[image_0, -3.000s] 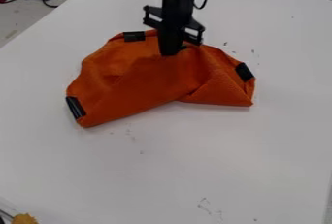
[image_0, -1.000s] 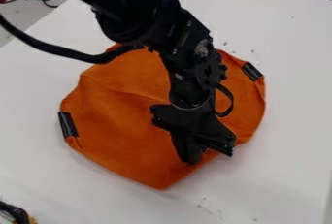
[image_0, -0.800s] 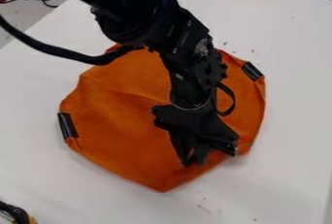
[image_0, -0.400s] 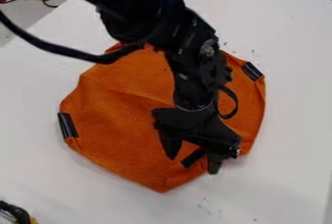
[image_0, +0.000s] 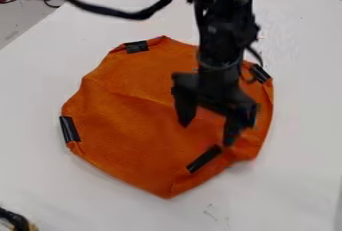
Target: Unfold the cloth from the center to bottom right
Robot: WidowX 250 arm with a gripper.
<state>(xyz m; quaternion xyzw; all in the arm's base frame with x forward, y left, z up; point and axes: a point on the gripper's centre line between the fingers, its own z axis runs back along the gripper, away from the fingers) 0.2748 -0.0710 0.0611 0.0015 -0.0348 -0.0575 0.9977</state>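
Gripper (image_0: 207, 134) fingers stand apart over the right-hand part of the orange cloth (image_0: 120, 130), pointing down and blurred; whether their tips touch the fabric, I cannot tell. Above them the black arm (image_0: 224, 30) enters from the top edge and hangs down nearly upright, a dark cable (image_0: 110, 11) sagging off to its left.

Beneath the gripper, the cloth lies spread on the white table (image_0: 300, 125), reaching farther to the left of the tool than to the right. It is about as broad as it is long, so no long axis stands out; a blunt corner points toward the bottom of the view, below and left of the fingertips. Just below them, a black strip (image_0: 204, 159) on the cloth slants from lower left to upper right.
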